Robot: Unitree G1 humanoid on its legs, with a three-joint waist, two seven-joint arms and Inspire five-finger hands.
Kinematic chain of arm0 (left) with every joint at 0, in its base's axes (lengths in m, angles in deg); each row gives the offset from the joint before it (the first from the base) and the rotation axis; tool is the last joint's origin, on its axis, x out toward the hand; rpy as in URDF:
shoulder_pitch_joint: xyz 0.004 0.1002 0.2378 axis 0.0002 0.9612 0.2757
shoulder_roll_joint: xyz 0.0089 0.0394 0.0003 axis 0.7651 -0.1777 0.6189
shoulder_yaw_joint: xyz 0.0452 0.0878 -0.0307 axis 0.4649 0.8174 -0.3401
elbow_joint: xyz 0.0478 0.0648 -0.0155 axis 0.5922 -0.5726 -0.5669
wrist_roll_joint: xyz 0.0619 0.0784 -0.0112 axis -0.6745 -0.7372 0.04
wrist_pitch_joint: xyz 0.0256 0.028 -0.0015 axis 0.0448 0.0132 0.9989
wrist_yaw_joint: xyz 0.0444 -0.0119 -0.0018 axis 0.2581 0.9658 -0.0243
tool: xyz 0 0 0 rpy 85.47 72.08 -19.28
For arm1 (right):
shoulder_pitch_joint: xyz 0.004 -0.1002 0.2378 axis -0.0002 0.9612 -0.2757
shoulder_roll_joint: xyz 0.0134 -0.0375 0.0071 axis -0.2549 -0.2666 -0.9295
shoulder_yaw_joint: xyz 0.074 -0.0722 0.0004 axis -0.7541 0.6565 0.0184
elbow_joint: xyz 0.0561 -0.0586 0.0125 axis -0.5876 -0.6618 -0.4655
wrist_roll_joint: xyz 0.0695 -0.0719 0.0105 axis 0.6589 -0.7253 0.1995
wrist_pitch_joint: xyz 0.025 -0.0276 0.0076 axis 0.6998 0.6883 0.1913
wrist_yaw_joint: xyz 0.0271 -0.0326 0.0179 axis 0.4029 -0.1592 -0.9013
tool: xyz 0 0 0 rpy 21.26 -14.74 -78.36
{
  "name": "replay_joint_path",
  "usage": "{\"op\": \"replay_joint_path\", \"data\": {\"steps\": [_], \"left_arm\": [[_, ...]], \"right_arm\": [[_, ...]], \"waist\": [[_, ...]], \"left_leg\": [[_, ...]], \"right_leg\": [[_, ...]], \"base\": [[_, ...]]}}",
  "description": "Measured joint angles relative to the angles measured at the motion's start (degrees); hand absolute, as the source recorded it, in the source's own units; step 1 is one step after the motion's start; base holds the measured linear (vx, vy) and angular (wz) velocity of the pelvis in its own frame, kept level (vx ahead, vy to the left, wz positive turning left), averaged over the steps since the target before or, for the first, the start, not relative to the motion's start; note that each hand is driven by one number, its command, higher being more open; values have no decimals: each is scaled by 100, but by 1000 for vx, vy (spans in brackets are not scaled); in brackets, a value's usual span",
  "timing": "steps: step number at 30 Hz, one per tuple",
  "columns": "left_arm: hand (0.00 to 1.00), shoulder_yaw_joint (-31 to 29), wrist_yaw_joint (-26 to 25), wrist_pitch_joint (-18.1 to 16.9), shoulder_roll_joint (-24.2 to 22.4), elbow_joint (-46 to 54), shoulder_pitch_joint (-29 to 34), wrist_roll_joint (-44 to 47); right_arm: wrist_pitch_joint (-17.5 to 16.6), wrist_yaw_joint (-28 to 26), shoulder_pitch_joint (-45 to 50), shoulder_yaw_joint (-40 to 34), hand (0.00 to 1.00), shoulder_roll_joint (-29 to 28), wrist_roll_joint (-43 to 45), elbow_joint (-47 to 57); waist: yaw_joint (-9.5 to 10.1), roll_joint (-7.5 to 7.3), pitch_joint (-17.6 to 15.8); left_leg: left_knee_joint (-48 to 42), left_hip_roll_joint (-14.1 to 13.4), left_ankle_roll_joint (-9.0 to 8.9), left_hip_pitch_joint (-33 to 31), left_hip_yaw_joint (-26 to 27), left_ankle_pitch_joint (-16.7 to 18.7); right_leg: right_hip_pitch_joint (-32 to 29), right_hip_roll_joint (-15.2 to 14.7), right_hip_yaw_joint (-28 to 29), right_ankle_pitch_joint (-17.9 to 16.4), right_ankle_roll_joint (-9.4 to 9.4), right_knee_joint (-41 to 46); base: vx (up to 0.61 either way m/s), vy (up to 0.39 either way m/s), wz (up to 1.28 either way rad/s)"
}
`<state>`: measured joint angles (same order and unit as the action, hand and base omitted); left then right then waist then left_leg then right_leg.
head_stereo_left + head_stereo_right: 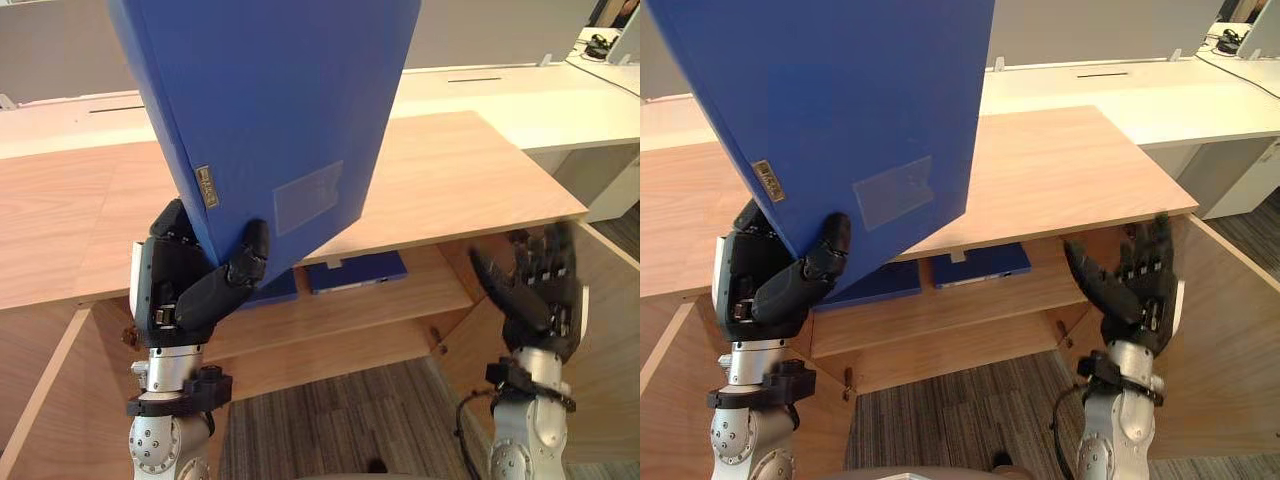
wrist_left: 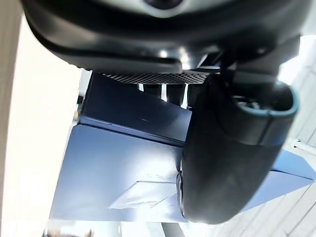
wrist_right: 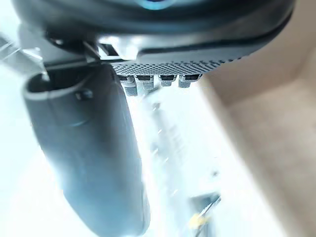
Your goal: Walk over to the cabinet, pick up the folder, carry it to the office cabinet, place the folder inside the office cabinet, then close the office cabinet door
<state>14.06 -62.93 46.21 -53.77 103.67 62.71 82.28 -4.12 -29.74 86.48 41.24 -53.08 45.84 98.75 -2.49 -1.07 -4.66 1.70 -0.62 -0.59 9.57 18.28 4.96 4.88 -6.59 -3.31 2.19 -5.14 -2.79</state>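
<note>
A large blue folder (image 1: 270, 110) stands upright and tilted in front of me, held by its lower corner. My left hand (image 1: 190, 285) is shut on that corner, thumb across the front face and fingers behind it; the left wrist view shows the thumb (image 2: 232, 148) pressed on the blue folder (image 2: 113, 182). My right hand (image 1: 535, 290) hovers open at the lower right, palm turned inward, holding nothing. Below them is the low wooden cabinet (image 1: 470, 180) with its doors swung open and a shelf (image 1: 400, 295) inside.
Two blue folders (image 1: 355, 270) lie flat on the cabinet's shelf. The open right door (image 1: 610, 330) stands just beside my right hand. Behind the cabinet run white desks (image 1: 530, 100) with a grey partition. Grey striped carpet (image 1: 350, 420) lies below.
</note>
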Motion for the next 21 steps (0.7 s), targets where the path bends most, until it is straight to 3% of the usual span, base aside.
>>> {"op": "replay_joint_path", "data": {"steps": [6,11,12,21], "left_arm": [[0,436,428,108,260,-308,-54,403],[0,431,443,122,370,-539,-53,680],[0,433,443,122,398,-574,-53,719],[0,492,467,171,719,-711,-46,1081]], "right_arm": [[-67,-502,-1137,1216,100,742,135,-21],[-67,-518,-1440,1405,100,1022,147,-518],[-65,-518,-1473,1445,0,1062,150,-589],[10,-605,-2049,1748,0,1757,1015,-1450]], "waist": [[122,11,-6],[191,16,-8],[191,16,-8],[264,21,-9]], "left_leg": [[-9,-6,0,1,-8,0],[-20,-4,1,0,-65,0],[-20,0,3,-1,-67,1],[-67,11,12,-103,-222,-4]], "right_leg": [[1,4,-8,4,-5,16],[0,-8,-50,4,-4,84],[1,-12,-52,4,-4,85],[0,-44,-200,5,-3,84]], "base": [[-36,-40,1],[-36,-29,6],[-38,-24,2],[-32,-34,9]]}}
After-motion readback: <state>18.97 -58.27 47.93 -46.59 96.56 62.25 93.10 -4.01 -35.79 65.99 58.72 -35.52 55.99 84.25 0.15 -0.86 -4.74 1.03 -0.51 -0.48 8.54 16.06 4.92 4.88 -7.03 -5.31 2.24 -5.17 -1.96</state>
